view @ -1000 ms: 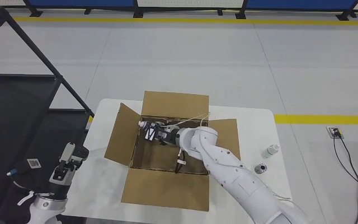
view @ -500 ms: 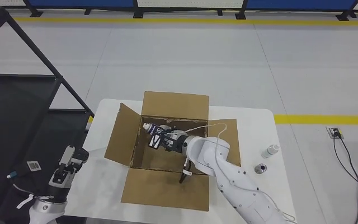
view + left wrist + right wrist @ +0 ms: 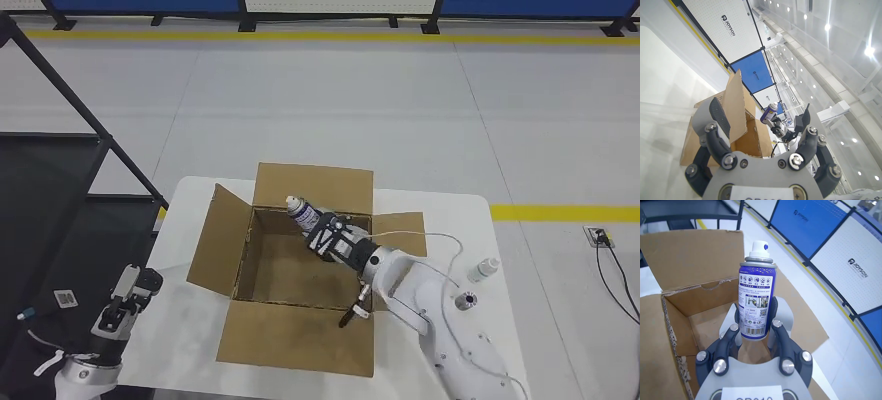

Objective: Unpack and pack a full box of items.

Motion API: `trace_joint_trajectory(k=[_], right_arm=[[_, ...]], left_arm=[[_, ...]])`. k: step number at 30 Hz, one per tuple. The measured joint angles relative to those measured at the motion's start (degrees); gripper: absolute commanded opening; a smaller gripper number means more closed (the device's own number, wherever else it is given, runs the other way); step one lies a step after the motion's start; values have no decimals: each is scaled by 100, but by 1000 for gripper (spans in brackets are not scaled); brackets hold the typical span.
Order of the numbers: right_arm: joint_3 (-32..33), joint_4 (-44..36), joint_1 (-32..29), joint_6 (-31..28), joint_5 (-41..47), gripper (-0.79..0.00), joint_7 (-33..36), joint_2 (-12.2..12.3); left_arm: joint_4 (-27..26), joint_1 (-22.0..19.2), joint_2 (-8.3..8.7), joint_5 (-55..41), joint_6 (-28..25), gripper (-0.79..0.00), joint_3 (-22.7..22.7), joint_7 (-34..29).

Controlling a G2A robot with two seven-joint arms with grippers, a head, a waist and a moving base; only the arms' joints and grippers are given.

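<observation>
Up out of the box since the earlier frame, the right end effector now sits over the back middle of the box. It is clenched on the lower body of a blue spray can, held above the open box. The left end effector hangs released, fingers spread, beyond the worktop's left edge. A small bottle stands right of the box.

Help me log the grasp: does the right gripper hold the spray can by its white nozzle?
No, the right gripper clamps the spray can low on its body, nozzle free.
</observation>
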Motion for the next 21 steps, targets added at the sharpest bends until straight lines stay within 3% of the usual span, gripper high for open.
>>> trace_joint_trajectory(k=[5, 11, 15, 21], right_arm=[[1282, -1461, -1582, 366, 442, -785, -118, 179], [2626, -2119, -3190, 962, 1454, -785, -229, 249], [3134, -1954, -3627, 1113, 2338, -785, 122, 267], [3574, -1222, -3616, 1170, 3797, -785, 995, 319]], left_arm=[[-10, -167, 21, 100, 82, 0, 147, -163], [-5, -396, 42, 302, 215, 0, 398, -318], [-19, -517, 51, 436, 291, 0, 558, -342], [-16, -623, 66, 557, 386, 0, 655, -297]])
